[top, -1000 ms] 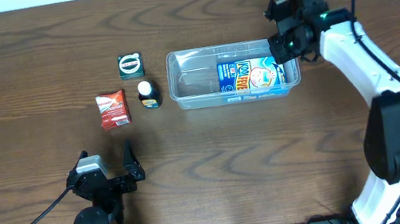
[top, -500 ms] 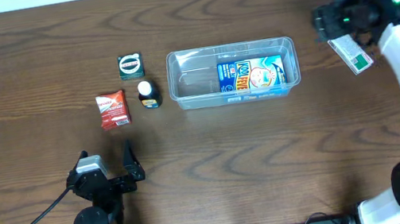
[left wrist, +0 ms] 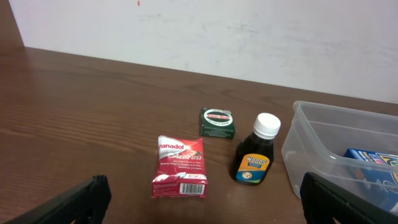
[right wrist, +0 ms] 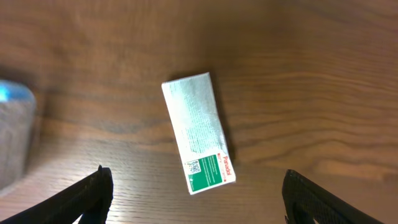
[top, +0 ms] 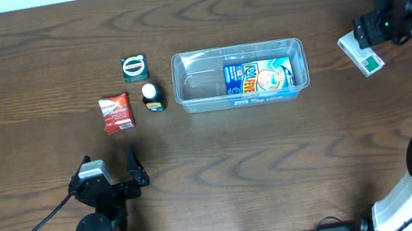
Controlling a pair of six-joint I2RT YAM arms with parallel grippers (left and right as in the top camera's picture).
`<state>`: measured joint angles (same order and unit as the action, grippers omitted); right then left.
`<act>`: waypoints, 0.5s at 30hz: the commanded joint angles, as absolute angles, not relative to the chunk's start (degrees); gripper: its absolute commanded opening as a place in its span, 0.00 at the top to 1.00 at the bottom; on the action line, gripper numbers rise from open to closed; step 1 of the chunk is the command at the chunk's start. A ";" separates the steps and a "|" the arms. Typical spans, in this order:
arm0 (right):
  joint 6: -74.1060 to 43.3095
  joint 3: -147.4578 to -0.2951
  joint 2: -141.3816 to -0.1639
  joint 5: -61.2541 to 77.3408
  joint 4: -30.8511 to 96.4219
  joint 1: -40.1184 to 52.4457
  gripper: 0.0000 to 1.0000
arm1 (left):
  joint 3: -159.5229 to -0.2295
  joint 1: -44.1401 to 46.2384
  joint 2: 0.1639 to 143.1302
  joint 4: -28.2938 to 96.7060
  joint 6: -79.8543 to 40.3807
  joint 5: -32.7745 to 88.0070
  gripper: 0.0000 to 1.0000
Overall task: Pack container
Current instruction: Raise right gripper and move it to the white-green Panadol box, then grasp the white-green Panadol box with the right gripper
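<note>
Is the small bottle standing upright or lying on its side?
Upright. The bottle stands on its base beside the container, white cap on top.

Robot lab, wooden table [top: 22,53], bare white wall [left wrist: 261,37]

The container [left wrist: 314,134] runs off the left wrist view's right edge, cutting its blue box [left wrist: 373,163] short. In the right wrist view only its blurred corner shows; print on the white box [right wrist: 198,132] right of it reads "Panadol".

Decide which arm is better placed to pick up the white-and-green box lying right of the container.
Right. The right gripper hovers open above the box; the left gripper sits far beyond the container.
</note>
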<state>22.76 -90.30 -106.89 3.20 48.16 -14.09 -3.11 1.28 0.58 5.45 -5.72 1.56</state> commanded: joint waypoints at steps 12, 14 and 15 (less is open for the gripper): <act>30.50 -90.13 -118.67 2.72 45.08 -14.35 0.23 | -1.28 1.04 0.23 6.09 -4.95 2.39 0.02; 30.48 -90.13 -120.31 2.11 44.88 -14.41 0.25 | -1.28 1.04 0.23 6.09 -4.95 2.39 0.02; 30.24 -90.13 -121.01 1.58 44.75 -14.48 0.25 | -1.28 1.04 0.23 6.09 -4.95 2.39 0.02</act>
<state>29.58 -90.26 -118.78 2.74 44.99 -14.11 -3.11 1.28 0.58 5.45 -5.72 1.56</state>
